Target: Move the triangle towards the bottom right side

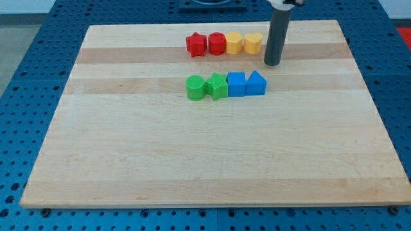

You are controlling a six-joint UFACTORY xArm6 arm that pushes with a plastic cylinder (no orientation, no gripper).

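Observation:
The blue triangle (256,83) lies near the board's middle, at the right end of a row. To its left, touching, are a blue cube (237,84), a green star (217,86) and a green cylinder (195,87). My tip (272,63) rests on the board just above and to the right of the blue triangle, a small gap apart. It stands right of the upper row.
An upper row holds a red star (196,44), a red cylinder (216,43), a yellow hexagon-like block (234,43) and a yellow heart-like block (253,43). The wooden board (128,160) lies on a blue perforated table (26,77).

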